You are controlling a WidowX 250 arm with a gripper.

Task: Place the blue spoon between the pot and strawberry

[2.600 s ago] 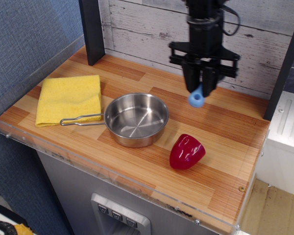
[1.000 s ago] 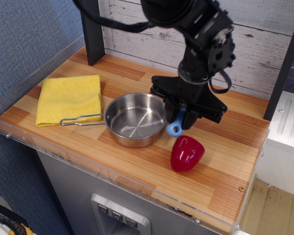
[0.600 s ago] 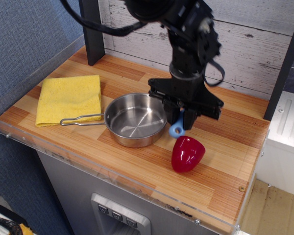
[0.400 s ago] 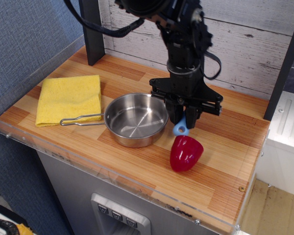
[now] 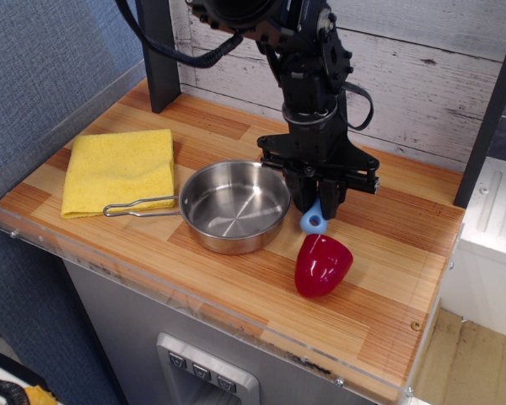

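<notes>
The steel pot (image 5: 233, 205) sits mid-table with its wire handle pointing left. The dark-red strawberry (image 5: 322, 264) lies on the wood to its right, toward the front. My black gripper (image 5: 318, 201) hangs just above the gap between them, shut on the blue spoon (image 5: 314, 220). Only the spoon's light-blue end shows below the fingers, close to the table between the pot's right rim and the strawberry's top. The rest of the spoon is hidden by the fingers.
A folded yellow cloth (image 5: 118, 169) lies at the left, by the pot's handle. A dark post (image 5: 158, 52) stands at the back left and a plank wall runs behind. A clear acrylic lip (image 5: 194, 308) edges the table's front and left.
The arm came from the back right, down and forward, carrying the spoon into the gap between pot and strawberry. In the last half second it turned slightly and its wrist shifted a little left.
</notes>
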